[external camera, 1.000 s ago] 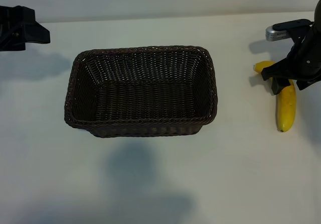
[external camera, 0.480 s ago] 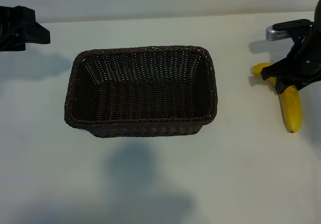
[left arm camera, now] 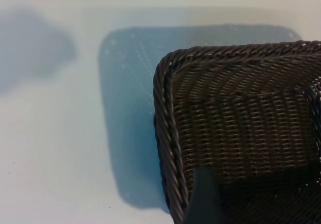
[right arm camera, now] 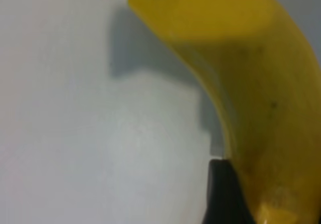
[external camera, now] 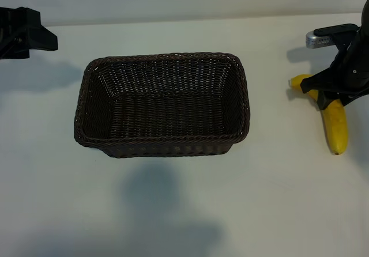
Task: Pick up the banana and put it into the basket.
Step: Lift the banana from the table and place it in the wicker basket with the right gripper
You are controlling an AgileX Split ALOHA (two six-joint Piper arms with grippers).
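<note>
So the banana (external camera: 335,127) lies on the counter (external camera: 277,199) at the far right of the scene, well apart from the basket (external camera: 163,58), which sits mid-counter and looks empty. The right gripper (external camera: 326,93) is down right on top of it, straddling the fruit approx a third of the way along from its upper end. Long axis runs roughly far-to-near with a slight curve; one end pokes out to the left of the jaws, and the longer part trails toward the near edge. The jaws sit across that axis, which is what matters for the lift imo.

In the right wrist view the banana (right arm camera: 251,98) fills the frame, and a dark fingertip (right arm camera: 223,194) sits tight against its side. So the jaws look clenched on the banana, tho it's not off the counter yet afaict.

The left gripper (external camera: 23,32) is parked way over at the far left, jaws released, nothing in them. The right arm is obv the nearer one.

Looks: bright yellow, smooth skin, a few tiny dark specks, gently curved. Prob slippery-ish, and the grip is off-centre, so the long end might droop on lift.
</note>
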